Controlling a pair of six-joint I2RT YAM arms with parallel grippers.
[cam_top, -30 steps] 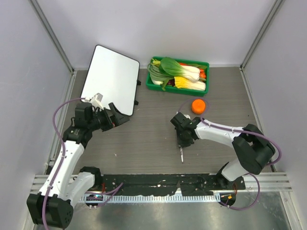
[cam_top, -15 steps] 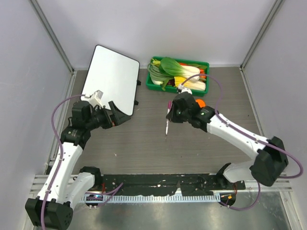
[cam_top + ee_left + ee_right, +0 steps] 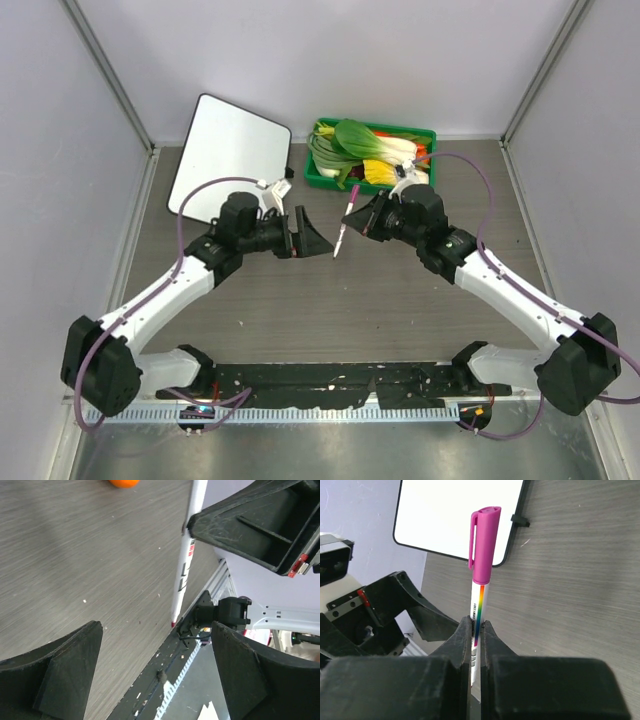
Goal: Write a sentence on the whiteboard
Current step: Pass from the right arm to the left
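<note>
The whiteboard (image 3: 232, 160) lies at the far left of the table; its face is blank and no sentence shows on it. It also shows in the right wrist view (image 3: 455, 515). My right gripper (image 3: 366, 220) is shut on a white marker (image 3: 343, 228) with a magenta cap (image 3: 484, 535) and holds it in the air over the middle of the table. The right wrist view shows the jaws closed on its barrel (image 3: 477, 630). My left gripper (image 3: 312, 238) is open and empty, just left of the marker. In the left wrist view the marker (image 3: 186, 565) hangs ahead between the spread fingers (image 3: 55, 680).
A green tray (image 3: 318, 182) full of bok choy (image 3: 375, 145) and other vegetables stands at the back middle. An orange (image 3: 123, 482) lies on the table beyond the marker; my right arm covers it in the top view. Grey walls stand on both sides.
My right gripper lifted the marker off the table and carried it up and left. My left arm swung right from the whiteboard's near edge to beside the marker, still open.
</note>
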